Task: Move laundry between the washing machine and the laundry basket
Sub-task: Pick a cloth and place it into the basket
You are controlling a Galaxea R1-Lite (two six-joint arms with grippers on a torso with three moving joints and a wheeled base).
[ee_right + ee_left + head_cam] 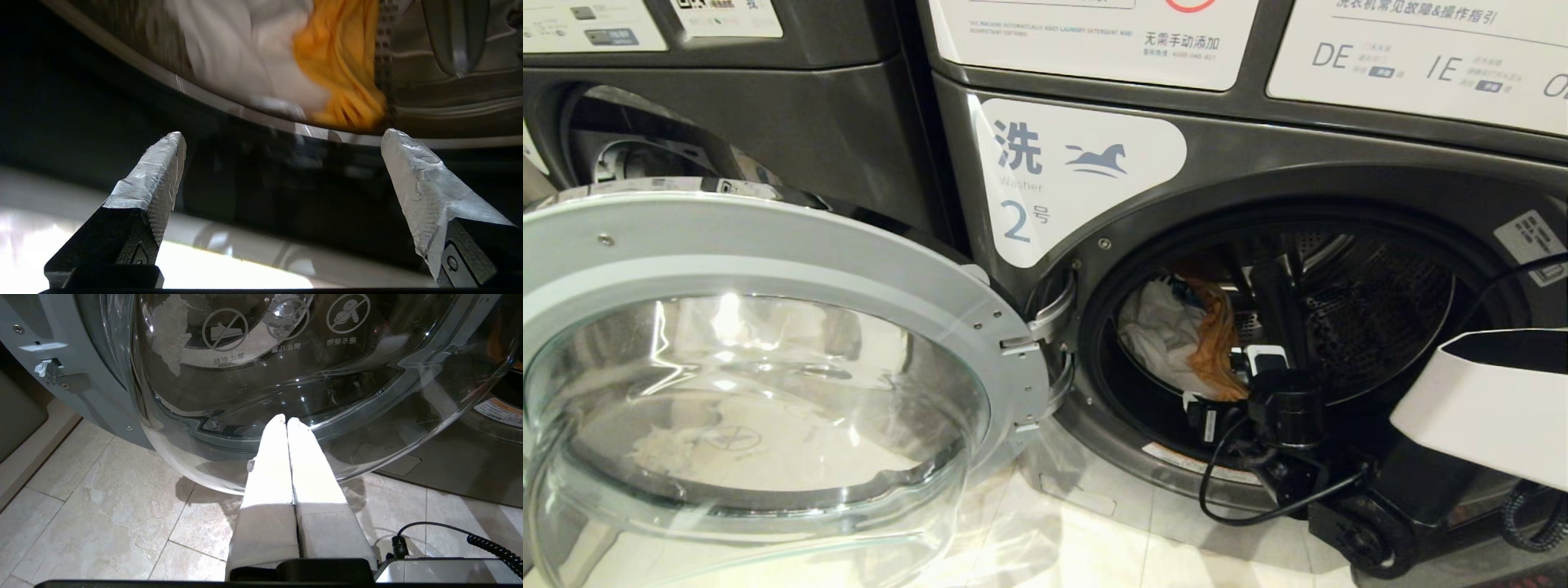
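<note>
Washing machine number 2 [1258, 163] stands with its round glass door [768, 245] swung open to the left. In its drum lie white laundry [1160, 327] and an orange piece [1217, 343]. My right gripper [1229, 380] is at the drum's mouth, just in front of the clothes. In the right wrist view that right gripper [284, 136] is open and empty, with the white laundry [245, 61] and the orange piece [339, 73] beyond the drum's lip. My left gripper [286, 418] is shut and empty, low by the door's glass bowl [286, 355]. The laundry basket is out of view.
Another machine [768, 106] stands to the left, partly behind the open door. The floor [1054, 539] is pale tile. A black cable [1217, 490] loops under my right wrist, and my white forearm cover [1486, 408] fills the right edge. A coiled cable [490, 547] lies beside the left gripper.
</note>
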